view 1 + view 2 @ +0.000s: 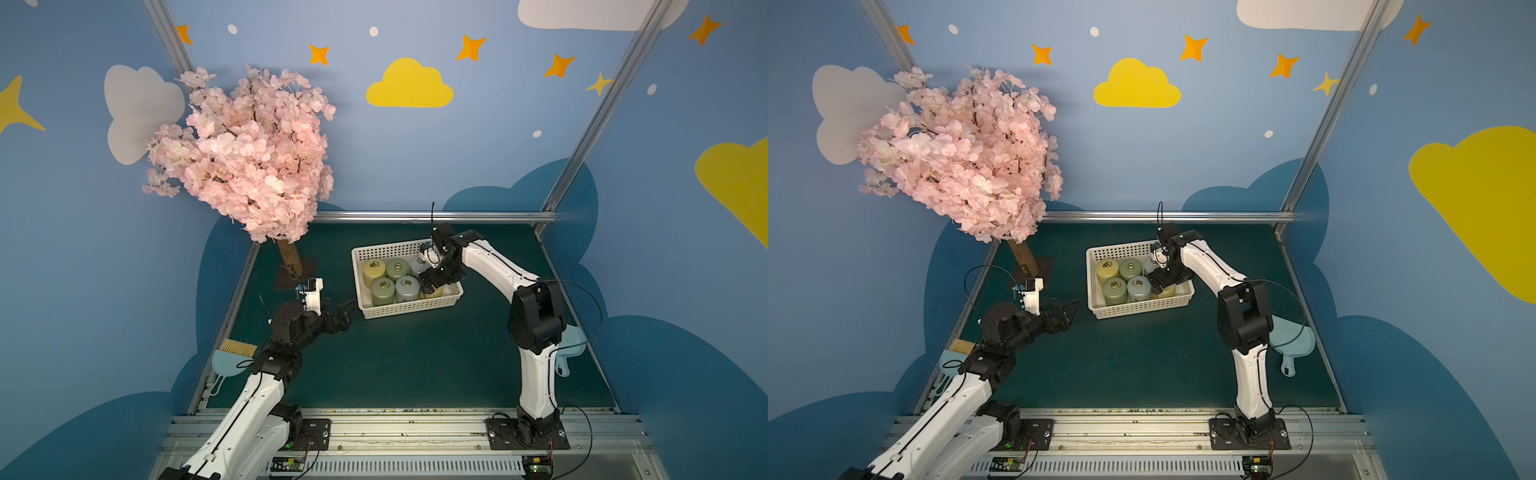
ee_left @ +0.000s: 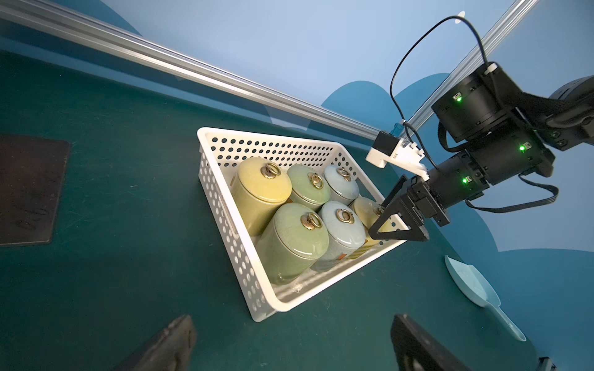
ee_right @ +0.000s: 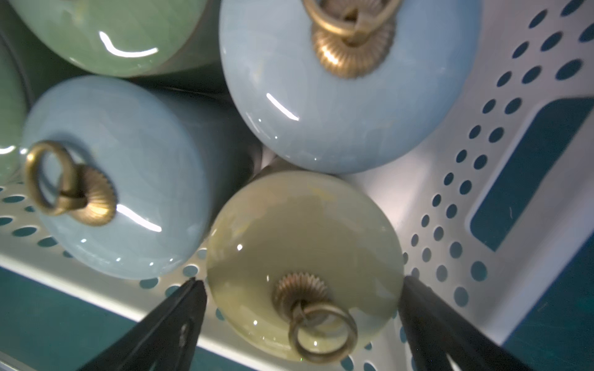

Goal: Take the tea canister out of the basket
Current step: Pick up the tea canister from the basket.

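6 canisters (image 2: 291, 237) fill the basket (image 2: 225, 180); right gripper (image 3: 302, 281), spread wide, straddles the half-hidden yellow canister (image 2: 364, 212); left gripper (image 2: 291, 318) gapes empty.

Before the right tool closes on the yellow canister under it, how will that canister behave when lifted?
Its glossy glaze suggests the yellow canister may slip in the right tool. It looks ceramic, so it is probably heavy for its size and fragile. A blue canister stands close beside it, so lifting may knock that.
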Motion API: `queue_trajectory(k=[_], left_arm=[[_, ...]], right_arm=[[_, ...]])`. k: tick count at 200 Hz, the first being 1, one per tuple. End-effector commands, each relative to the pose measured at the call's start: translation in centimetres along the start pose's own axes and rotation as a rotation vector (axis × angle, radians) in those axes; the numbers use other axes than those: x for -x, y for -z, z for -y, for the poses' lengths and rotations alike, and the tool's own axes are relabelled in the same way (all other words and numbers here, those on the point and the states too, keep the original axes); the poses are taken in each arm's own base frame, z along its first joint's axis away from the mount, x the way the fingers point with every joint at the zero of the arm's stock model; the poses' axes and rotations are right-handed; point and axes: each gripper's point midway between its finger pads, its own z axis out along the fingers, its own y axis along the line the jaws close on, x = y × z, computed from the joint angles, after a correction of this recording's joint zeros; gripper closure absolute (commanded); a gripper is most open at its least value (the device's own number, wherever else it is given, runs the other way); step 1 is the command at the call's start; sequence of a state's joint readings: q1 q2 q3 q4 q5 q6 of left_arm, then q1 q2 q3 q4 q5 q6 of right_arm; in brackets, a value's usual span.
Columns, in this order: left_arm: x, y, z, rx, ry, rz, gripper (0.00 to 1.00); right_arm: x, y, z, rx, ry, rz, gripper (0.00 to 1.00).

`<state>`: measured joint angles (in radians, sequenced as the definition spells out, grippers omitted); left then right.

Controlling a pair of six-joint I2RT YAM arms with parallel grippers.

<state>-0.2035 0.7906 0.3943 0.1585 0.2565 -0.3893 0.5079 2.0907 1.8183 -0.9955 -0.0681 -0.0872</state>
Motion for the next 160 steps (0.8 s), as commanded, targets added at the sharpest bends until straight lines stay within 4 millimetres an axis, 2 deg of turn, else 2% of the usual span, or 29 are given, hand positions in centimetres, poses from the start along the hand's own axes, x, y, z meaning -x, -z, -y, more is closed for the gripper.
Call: queue_trajectory(k=[1, 50, 160], left_arm=[[-0.4, 0.1, -0.2, 0.005, -0.011, 0.002, 0.00], [-0.5, 0.1, -0.3, 0.009, -0.009, 0.001, 0.00], [-0.4, 0.1, -0.4, 0.016, -0.010, 0.003, 0.00]], right_arm=[[0.4, -0.5, -0.1, -0.005, 0.010, -0.008, 0.02], [0.4, -1.5, 0.2, -0.025, 0.010, -0.023, 0.05], [1.3, -1.7, 0.6, -0.043, 0.011, -0.004, 0.10]])
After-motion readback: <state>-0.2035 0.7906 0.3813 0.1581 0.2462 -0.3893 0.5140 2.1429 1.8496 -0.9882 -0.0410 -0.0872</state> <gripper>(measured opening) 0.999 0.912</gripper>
